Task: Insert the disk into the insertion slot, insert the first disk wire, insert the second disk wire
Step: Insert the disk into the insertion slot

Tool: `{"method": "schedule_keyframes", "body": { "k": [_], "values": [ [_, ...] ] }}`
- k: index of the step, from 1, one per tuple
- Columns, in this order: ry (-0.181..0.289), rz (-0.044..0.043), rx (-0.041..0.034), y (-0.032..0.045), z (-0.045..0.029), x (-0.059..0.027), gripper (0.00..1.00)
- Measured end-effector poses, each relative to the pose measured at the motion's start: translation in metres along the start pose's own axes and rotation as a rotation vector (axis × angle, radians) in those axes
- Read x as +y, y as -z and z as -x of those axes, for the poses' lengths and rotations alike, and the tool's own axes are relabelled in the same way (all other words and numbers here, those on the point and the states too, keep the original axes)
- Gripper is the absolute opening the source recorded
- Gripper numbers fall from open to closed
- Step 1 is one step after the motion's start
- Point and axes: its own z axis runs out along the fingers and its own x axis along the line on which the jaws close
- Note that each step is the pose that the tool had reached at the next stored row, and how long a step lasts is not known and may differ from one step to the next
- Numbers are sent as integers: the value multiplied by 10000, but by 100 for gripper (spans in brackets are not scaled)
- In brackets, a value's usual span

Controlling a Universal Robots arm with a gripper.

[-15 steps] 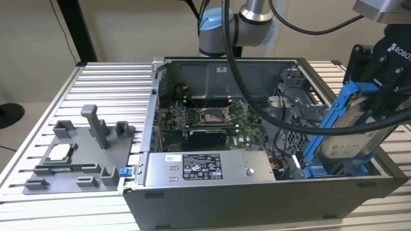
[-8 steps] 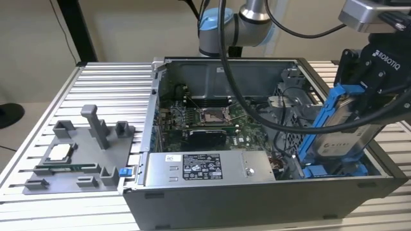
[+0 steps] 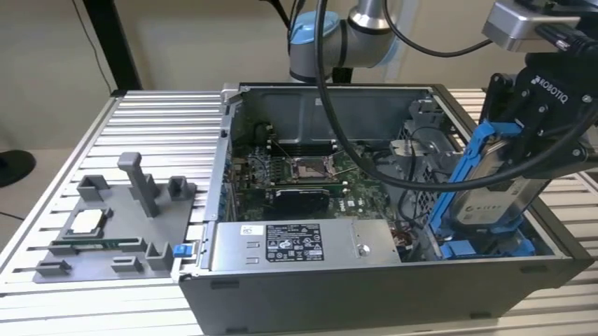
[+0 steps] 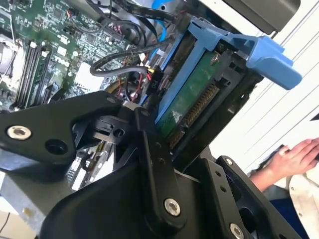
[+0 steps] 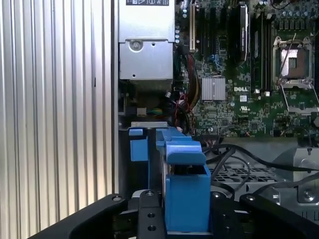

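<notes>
My gripper (image 3: 523, 155) is shut on the disk (image 3: 488, 199), a silver-grey drive in a bright blue carrier. It holds the disk upright over the open computer case's front corner, on the exterior view's right. The disk's lower end reaches down into the insertion slot (image 3: 467, 249), a grey metal bay with blue fittings. In the second wrist view the disk (image 4: 192, 99) shows its green board and connector edge between black fingers (image 4: 149, 149). In the first wrist view the blue carrier (image 5: 184, 184) stands just over the slot's blue fitting (image 5: 138, 145). Black cables (image 5: 234, 154) lie beside the bay; I cannot tell which are the disk wires.
The silver power-supply box (image 3: 299, 245) sits along the case's front, with the motherboard (image 3: 309, 182) behind it. A perforated grey cage (image 5: 239, 174) borders the bay. A grey fixture (image 3: 122, 224) holding small parts lies on the slatted table at the exterior view's left. A person's hand (image 4: 299, 152) rests outside the case.
</notes>
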Motion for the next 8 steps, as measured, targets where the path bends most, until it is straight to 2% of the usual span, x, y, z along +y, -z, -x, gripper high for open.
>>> {"method": "schedule_keyframes", "body": {
  "k": [1, 5, 8],
  "values": [
    [-2, 0, -21, -10, 0, 0, 0],
    [-7, 12, -28, -16, -8, -2, 0],
    [-9, 40, -39, -16, -22, -41, 0]
  ]
}}
